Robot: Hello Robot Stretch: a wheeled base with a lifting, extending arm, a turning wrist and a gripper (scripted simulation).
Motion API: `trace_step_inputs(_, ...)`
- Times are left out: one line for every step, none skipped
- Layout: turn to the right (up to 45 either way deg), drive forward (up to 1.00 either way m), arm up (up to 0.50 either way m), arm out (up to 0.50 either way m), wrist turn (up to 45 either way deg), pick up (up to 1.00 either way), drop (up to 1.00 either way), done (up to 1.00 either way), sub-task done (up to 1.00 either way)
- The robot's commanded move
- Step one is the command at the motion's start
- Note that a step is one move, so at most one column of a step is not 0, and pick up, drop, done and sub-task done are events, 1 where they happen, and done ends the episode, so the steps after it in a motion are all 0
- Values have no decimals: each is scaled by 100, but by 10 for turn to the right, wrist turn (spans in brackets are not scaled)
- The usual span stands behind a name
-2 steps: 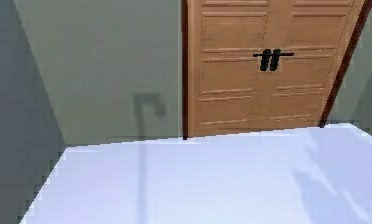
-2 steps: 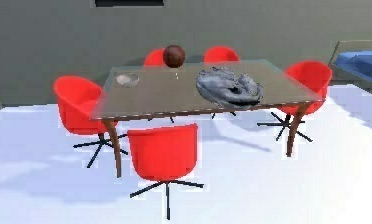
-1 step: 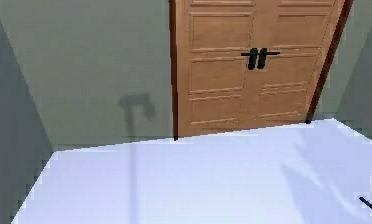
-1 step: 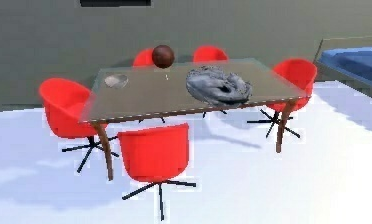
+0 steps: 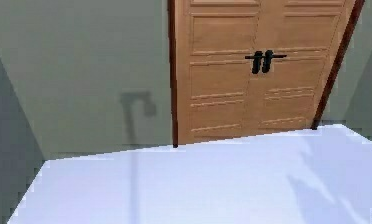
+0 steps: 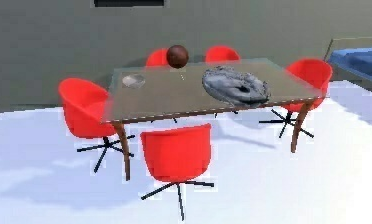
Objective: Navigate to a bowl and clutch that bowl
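Note:
In the arm side view a dark glass-topped table (image 6: 194,100) on wooden legs stands in the middle of the room. A small pale bowl-like dish (image 6: 133,80) sits near its left end. Beside it, toward the far edge, rests a dark brown ball (image 6: 177,56). A wide grey mottled shape (image 6: 235,84), possibly a large bowl, lies on the right half of the tabletop.
Several red swivel chairs ring the table, one at the near side (image 6: 177,153) and one at the left (image 6: 86,108). A blue piece of furniture (image 6: 356,60) stands at the right edge. In the forward view a wooden double door (image 5: 259,65) with black handles faces me across pale floor.

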Motion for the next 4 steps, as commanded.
trace_step_inputs(330,0,0,0,0,0,0,0,0)
trace_step_inputs(0,60,0,0,0,0,0,0,0)
trace_step_inputs(-240,0,0,0,0,0,0,0,0)
trace_step_inputs(450,0,0,0,0,0,0,0,0)
